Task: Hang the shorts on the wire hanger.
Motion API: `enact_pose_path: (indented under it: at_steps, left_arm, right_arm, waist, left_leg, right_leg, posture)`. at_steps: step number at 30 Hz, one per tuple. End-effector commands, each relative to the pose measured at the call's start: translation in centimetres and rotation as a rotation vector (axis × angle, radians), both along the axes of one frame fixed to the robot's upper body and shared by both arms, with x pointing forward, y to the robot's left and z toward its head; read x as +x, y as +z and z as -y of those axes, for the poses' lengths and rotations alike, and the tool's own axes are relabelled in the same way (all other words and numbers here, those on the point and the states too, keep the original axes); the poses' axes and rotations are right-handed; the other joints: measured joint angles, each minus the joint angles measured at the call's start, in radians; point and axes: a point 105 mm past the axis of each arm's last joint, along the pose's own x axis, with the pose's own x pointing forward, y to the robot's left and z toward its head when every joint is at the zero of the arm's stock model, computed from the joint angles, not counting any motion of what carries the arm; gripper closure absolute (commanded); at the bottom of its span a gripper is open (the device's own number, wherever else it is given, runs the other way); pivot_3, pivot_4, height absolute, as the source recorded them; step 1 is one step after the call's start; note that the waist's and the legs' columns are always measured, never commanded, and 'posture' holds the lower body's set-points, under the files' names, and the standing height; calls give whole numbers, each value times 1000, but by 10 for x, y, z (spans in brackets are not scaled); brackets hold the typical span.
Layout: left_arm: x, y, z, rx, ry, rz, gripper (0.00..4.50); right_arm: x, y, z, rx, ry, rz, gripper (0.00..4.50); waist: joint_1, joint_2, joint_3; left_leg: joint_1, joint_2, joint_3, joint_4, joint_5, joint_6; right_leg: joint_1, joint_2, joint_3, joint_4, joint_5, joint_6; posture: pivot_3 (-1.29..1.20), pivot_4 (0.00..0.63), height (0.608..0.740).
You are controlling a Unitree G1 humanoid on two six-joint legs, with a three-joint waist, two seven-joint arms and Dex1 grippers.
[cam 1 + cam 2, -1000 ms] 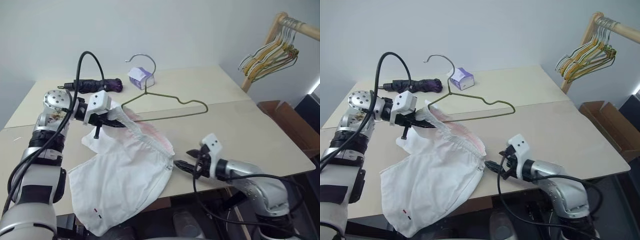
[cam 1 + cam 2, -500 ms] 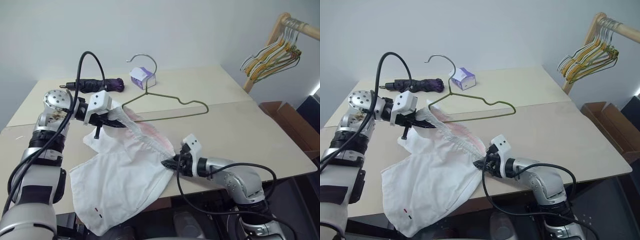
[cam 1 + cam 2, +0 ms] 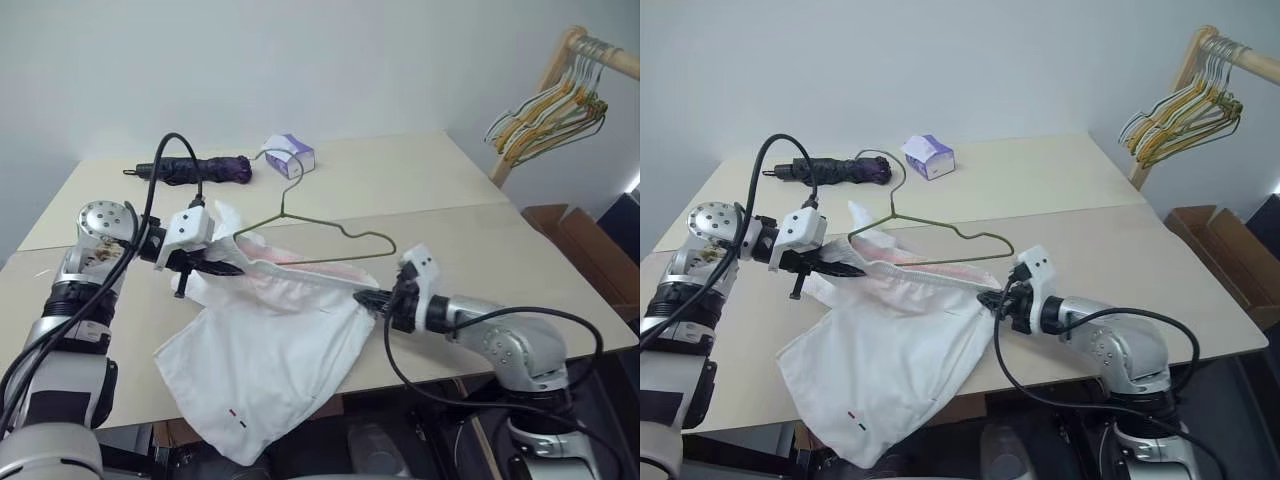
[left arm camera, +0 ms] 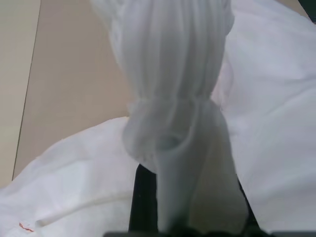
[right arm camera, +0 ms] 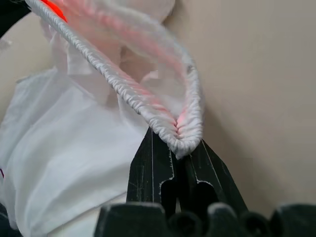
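Right pincer (image 3: 992,300): its two black fingers are clamped on the right end of the gathered elastic waistband.
Left pincer (image 3: 845,269): closed on the other end of the same waistband, so the band is stretched between both arms.
Large white cloth shorts (image 3: 890,360): held up by the waistband, with the legs lying on the beige worktop (image 3: 1120,250) and hanging over its near edge.
Thin olive-green wire hanger (image 3: 940,243): just behind the waistband; its lower bar seems to touch the cloth.
Advice for this step: I think both grips should stay firm and the band tight, then the waistband can be guided onto the hanger bar without pushing the hanger away.
Count: one pair of shorts, one green hanger, two pincers.
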Motion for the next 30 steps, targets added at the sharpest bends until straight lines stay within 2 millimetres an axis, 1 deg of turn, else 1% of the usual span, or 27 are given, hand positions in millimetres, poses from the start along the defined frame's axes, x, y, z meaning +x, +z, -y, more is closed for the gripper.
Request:
enact_pose_path:
  at_steps: [1, 5, 12, 17, 20, 23, 28, 30]
  left_arm:
    - [-3, 0, -13, 53, 11, 9, 4500]
    - [-5, -5, -16, 83, 2, -2, 4500]
    - [-8, -13, -21, 135, -16, -10, 4500]
    - [-4, -24, -32, 254, 3, 24, 4500]
    - [2, -33, -40, 340, 60, 29, 4500]
    - [5, -35, -41, 361, 77, 42, 4500]
    - [13, -32, -12, 233, 64, 51, 4500]
    - [15, -30, -1, 188, 54, 54, 4500]
  right_arm:
    - [6, 19, 17, -15, 0, 73, 4461]
    - [10, 24, 33, -70, -9, 85, 4461]
    - [16, 31, 46, -98, -17, 97, 4461]
    - [17, 35, 53, -132, -11, 123, 4461]
    - [16, 41, 56, -159, 9, 161, 4461]
    - [14, 47, 51, -171, 39, 196, 4461]
    - [7, 50, 16, -226, 158, 275, 4461]
    - [5, 51, 5, -235, 188, 290, 3865]
  waist:
    - [1, 0, 0]
    - [-2, 0, 0]
    - [-8, 0, 0]
    - [-9, 0, 0]
    - [-8, 0, 0]
    - [-7, 0, 0]
    - [-9, 0, 0]
    - [-9, 0, 0]
  left_leg:
    - [0, 0, 0, 0, 0, 0]
    - [0, 0, 0, 0, 0, 0]
    - [0, 0, 0, 0, 0, 0]
    - [0, 0, 0, 0, 0, 0]
    - [0, 0, 0, 0, 0, 0]
    - [-1, 0, 0, 0, 0, 0]
    - [0, 0, 0, 0, 0, 0]
    - [0, 0, 0, 0, 0, 0]
  right_leg:
    - [0, 0, 0, 0, 0, 0]
    - [0, 0, 0, 0, 0, 0]
    - [0, 0, 0, 0, 0, 0]
    - [0, 0, 0, 0, 0, 0]
    - [0, 0, 0, 0, 0, 0]
    - [0, 0, 0, 0, 0, 0]
    - [0, 0, 0, 0, 0, 0]
    - [0, 0, 0, 0, 0, 0]
  posture:
    - [-287, 0, 740]
    - [-290, 0, 740]
    - [-295, 0, 740]
    - [-296, 0, 740]
    - [-296, 0, 740]
    - [-296, 0, 740]
    - [-298, 0, 740]
    - [-300, 0, 740]
